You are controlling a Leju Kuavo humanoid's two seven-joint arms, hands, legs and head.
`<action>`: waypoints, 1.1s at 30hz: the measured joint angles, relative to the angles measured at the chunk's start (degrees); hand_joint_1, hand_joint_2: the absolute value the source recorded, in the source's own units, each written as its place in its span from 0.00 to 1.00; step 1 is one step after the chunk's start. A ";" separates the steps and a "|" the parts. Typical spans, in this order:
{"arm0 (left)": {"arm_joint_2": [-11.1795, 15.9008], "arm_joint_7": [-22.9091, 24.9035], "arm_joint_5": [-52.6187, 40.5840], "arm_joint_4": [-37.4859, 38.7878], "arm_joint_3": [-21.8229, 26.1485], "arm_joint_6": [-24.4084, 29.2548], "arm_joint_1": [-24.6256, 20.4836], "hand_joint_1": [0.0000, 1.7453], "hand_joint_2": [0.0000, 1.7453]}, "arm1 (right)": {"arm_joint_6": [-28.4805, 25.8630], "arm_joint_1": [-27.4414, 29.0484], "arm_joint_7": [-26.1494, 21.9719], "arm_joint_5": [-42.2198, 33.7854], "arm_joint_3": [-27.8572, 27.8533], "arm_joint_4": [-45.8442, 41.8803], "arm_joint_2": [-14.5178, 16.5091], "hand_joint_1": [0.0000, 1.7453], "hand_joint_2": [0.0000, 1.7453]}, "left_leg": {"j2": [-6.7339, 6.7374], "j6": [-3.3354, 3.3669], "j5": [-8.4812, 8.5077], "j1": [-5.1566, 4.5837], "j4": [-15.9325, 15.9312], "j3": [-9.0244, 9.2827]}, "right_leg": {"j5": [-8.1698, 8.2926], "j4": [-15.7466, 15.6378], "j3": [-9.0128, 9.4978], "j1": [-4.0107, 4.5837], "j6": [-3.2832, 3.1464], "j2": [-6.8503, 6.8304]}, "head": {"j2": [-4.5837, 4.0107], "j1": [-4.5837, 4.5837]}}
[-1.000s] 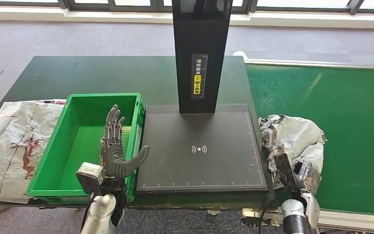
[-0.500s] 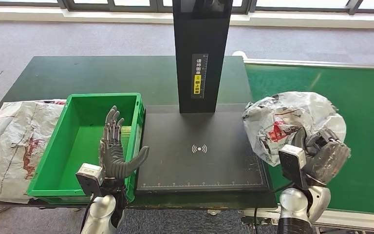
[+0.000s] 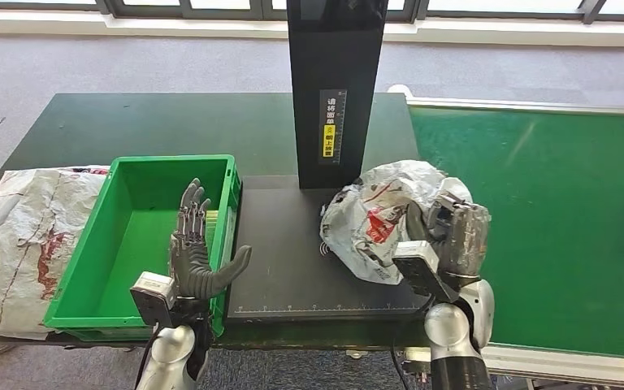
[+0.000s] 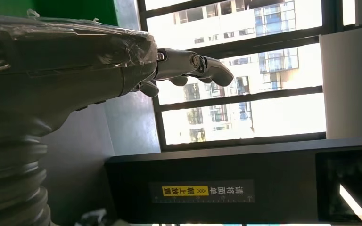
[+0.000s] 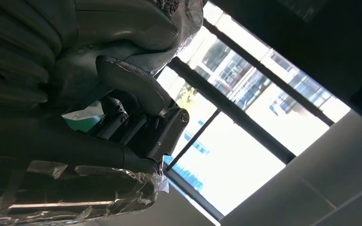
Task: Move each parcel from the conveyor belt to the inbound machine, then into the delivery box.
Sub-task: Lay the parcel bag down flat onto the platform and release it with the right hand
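Crinkled parcel, gripped by right robot hand, overlaps scanner pad's right edge; left robot hand spread, empty.

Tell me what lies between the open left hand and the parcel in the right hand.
In the head view, bare black scanner platform separates the left hand from the parcel.

A vertical label on the black column of the inbound machine carries white Chinese characters above a yellow panel with more characters, too small in the head view to read with certainty. A white contactless-style wave symbol marks the machine's black scanning plate, partly covered by a crumpled parcel bearing illegible red print.
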 joint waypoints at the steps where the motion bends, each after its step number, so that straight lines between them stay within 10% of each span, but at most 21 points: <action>1: 0.00 0.00 0.00 0.13 0.00 0.00 -0.02 0.00 1.00 | 0.29 -0.05 -0.02 0.09 1.00 0.52 0.01 1.00 1.00 | 0.00 0.00 0.00 0.00 0.00 0.00 | 0.00 0.00 0.00 0.00 0.00 0.00 | 0.00 0.00; 6: 0.00 0.00 0.07 0.68 -0.02 -0.01 -0.10 0.00 1.00 | 2.68 -0.53 0.01 -0.38 4.44 2.69 0.01 0.98 1.00 | 0.00 0.00 0.00 -0.01 0.01 -0.01 | 0.00 0.00 0.01 -0.01 0.00 0.00 | -0.01 0.01; 9: 0.00 0.00 0.13 1.09 -0.19 -0.04 -0.21 0.00 1.00 | 6.94 -1.05 0.98 -1.40 6.64 5.34 0.04 0.28 1.00 | 0.00 0.00 0.00 -0.01 0.01 -0.01 | 0.00 0.00 0.01 -0.01 0.00 0.00 | -0.01 0.01; 11: 0.01 0.00 0.21 1.31 -0.42 -0.02 -0.28 0.00 1.00 | 9.48 -1.53 1.19 -2.34 7.92 8.24 0.08 0.00 0.50 | 0.00 0.00 0.00 -0.01 0.01 -0.01 | 0.00 0.00 0.02 -0.01 0.00 0.00 | -0.01 0.01; 13: 0.03 0.00 0.43 1.50 -0.66 0.05 -0.33 0.00 1.00 | 11.29 -2.11 0.54 -3.99 8.99 11.89 0.15 0.00 0.00 | 0.00 0.00 0.00 0.00 0.00 -0.01 | 0.00 0.00 0.02 0.00 0.00 -0.01 | 0.00 0.01; 33: 0.10 0.00 1.05 2.10 -0.87 1.37 -0.43 0.00 1.00 | 19.37 -4.11 -2.86 -15.73 9.92 26.29 0.51 0.00 0.00 | -0.02 0.00 0.00 -0.01 0.01 -0.02 | 0.00 0.00 0.01 -0.01 0.00 -0.03 | 0.00 0.00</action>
